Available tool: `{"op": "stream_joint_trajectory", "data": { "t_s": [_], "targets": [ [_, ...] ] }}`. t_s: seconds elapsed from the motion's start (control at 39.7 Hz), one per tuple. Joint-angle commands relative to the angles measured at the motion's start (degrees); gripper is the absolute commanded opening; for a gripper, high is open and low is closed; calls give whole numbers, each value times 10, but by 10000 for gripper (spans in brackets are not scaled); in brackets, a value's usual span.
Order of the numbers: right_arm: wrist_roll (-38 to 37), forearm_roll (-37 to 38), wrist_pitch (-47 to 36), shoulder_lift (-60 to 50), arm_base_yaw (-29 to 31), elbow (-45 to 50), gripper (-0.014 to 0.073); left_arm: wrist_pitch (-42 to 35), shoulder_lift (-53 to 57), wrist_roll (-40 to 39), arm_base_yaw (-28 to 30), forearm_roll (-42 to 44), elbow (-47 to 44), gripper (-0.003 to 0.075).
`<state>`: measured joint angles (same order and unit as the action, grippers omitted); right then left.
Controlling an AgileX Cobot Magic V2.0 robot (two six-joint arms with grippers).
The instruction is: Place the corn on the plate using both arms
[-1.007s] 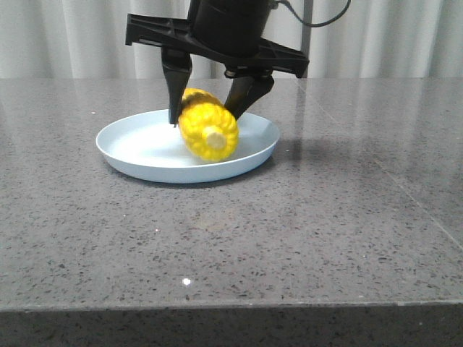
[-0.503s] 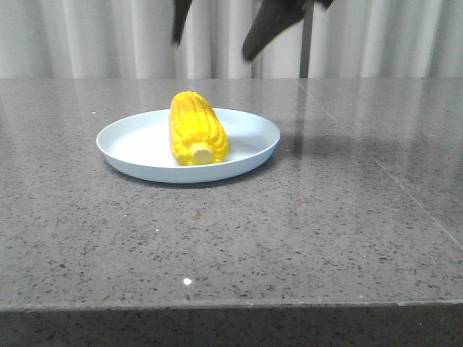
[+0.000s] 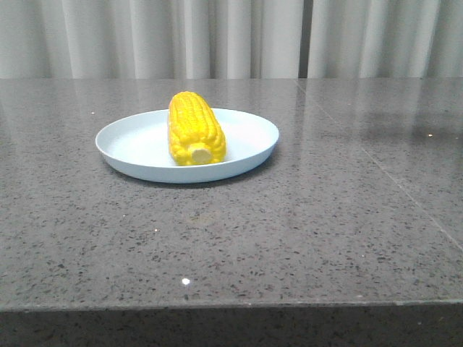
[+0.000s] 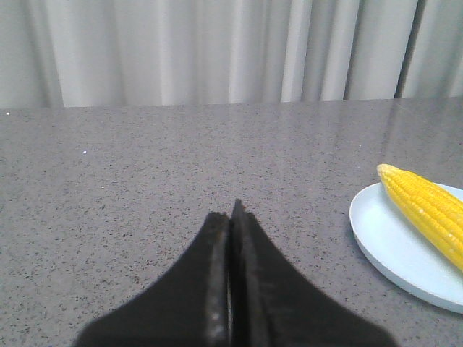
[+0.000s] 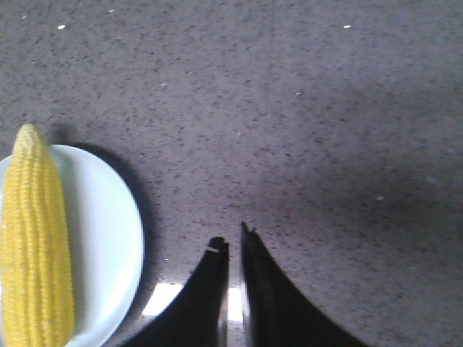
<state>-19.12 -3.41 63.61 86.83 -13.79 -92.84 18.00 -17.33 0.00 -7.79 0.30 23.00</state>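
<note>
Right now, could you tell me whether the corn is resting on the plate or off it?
On it. The corn lies on its side inside the plate, stub end toward the front camera, with no tool touching it.

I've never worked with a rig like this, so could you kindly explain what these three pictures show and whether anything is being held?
It is a two-armed robot at a grey stone table. The front view looks forward over the table: a yellow corn lies on a pale blue plate, no arm in sight. The other two pictures come from cameras on each wrist. The black wedges are the left gripper and the right gripper, both closed and empty, over bare table beside the plate. Nothing is held.
</note>
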Motion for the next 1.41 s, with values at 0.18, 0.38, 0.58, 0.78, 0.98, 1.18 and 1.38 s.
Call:
{"op": "stream_joint_trajectory", "data": {
  "t_s": [0.18, 0.38, 0.58, 0.78, 0.98, 1.18, 1.38],
  "targets": [
    [55, 66, -59, -146, 53, 135, -64, -46, -4, 0, -3, -3, 15, -20],
    [55, 108, -204, -288, 51, 350, -69, -46, -4, 0, -3, -3, 15, -20],
    [54, 135, -330, -435, 51, 536, -69, -46, -4, 0, -3, -3, 15, -20],
    [54, 135, -402, -609, 51, 661, -69, -46, -4, 0, -3, -3, 15, -20],
    [54, 135, -413, -724, 51, 695, -69, -46, -4, 0, -3, -3, 15, -20],
    [54, 135, -415, -748, 51, 695, -69, -46, -4, 0, -3, -3, 15, -20],
    [54, 135, -416, -748, 51, 695, -69, -46, -4, 0, -3, -3, 15, -20]
  ]
}}
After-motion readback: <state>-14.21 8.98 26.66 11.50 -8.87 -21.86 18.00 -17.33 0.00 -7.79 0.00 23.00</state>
